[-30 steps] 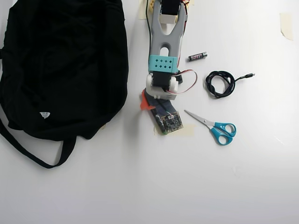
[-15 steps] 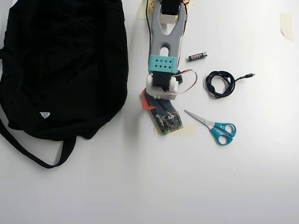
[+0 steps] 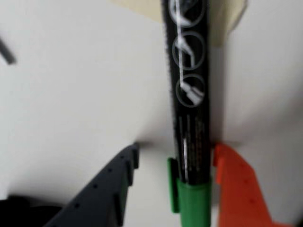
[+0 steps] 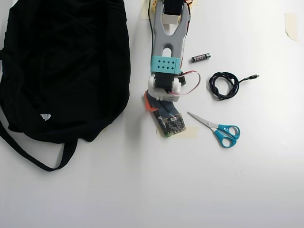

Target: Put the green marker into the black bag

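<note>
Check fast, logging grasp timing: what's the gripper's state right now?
Gripper: open, straddling the green marker; orange finger beside the barrel, dark finger apart.

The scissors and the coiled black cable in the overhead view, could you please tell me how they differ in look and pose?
The scissors have blue handles and bright metal blades; the coiled black cable is black throughout. The scissors lie closed and straight, blades pointing up-left; the cable is wound into a loop with one plug end trailing right. The scissors lie lower in the overhead view, the cable above them. Both lie flat on the white table, right of the arm, untouched.
</note>
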